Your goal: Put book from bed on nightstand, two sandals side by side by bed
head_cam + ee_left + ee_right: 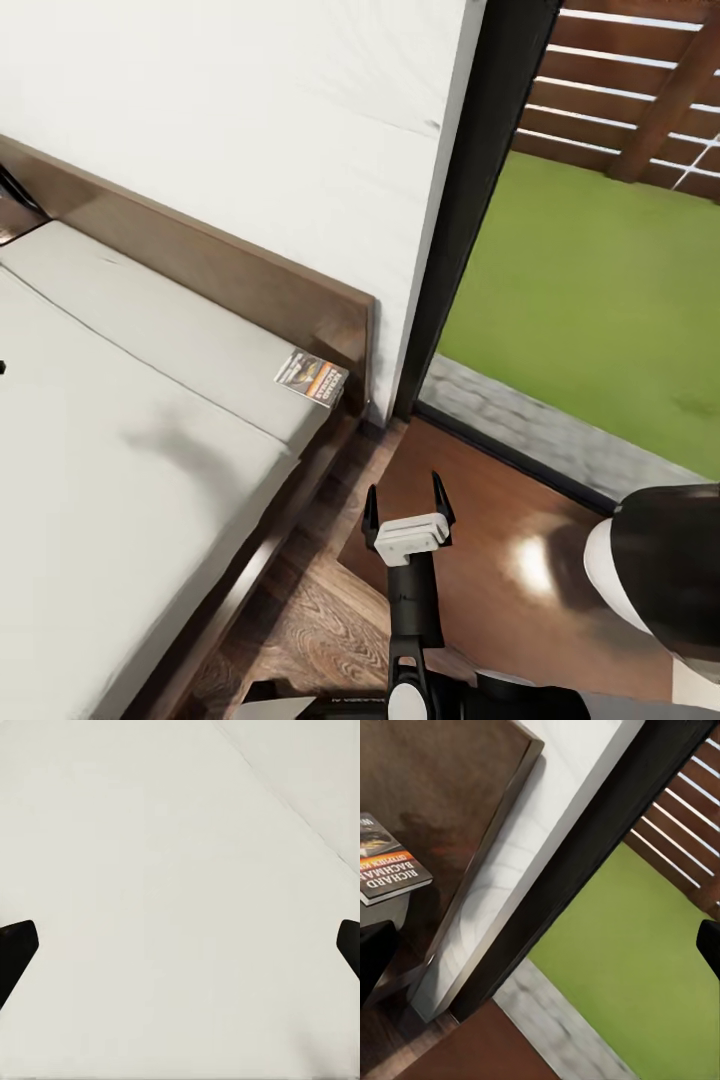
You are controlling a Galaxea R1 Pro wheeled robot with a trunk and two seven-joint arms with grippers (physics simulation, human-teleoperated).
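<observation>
The book (311, 379), a thin paperback with orange and black print, lies flat on the bed's pale mattress (150, 400) at the corner by the dark headboard (250, 280). In the right wrist view the book (386, 870) sits off to one side of the fingers. My right gripper (404, 490) is open and empty over the glossy dark-brown nightstand (480, 545), short of the book and to its right. My left gripper (180, 952) is open over bare mattress (172, 870), holding nothing. The sandals are out of view.
A white wall (250, 120) runs behind the headboard. A dark-framed glass door (480, 200) at the right looks onto green lawn (590, 290) and a slatted wooden fence. Wood-plank floor (320, 620) shows in the gap between bed and nightstand.
</observation>
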